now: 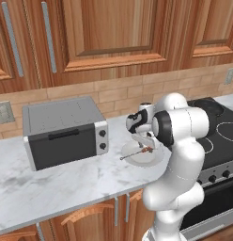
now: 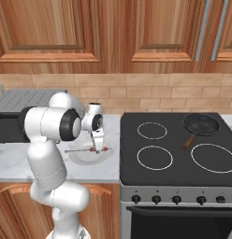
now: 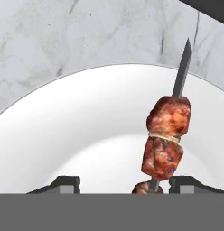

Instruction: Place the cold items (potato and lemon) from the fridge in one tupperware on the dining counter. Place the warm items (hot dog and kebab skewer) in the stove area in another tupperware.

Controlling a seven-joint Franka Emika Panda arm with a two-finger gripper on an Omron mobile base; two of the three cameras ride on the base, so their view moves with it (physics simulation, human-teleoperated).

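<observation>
A kebab skewer [image 3: 165, 135] with browned meat chunks lies on a white plate [image 3: 86, 126] on the marble counter beside the stove. In the base views the kebab skewer [image 1: 139, 152] [image 2: 92, 150] rests across the plate [image 1: 149, 161] [image 2: 85, 159]. My gripper [image 3: 125, 184] [image 1: 145, 143] [image 2: 97, 144] hangs straight down over the plate. Its jaws stand apart on either side of the skewer's lower meat chunk, with a gap on the left side. The hot dog, potato, lemon and tupperware are out of view.
A grey toaster oven [image 1: 66, 132] stands on the counter left of the plate. The black stove [image 2: 178, 144] lies to the right with a dark frying pan [image 2: 200, 123] on its back right burner. Wooden cabinets hang above.
</observation>
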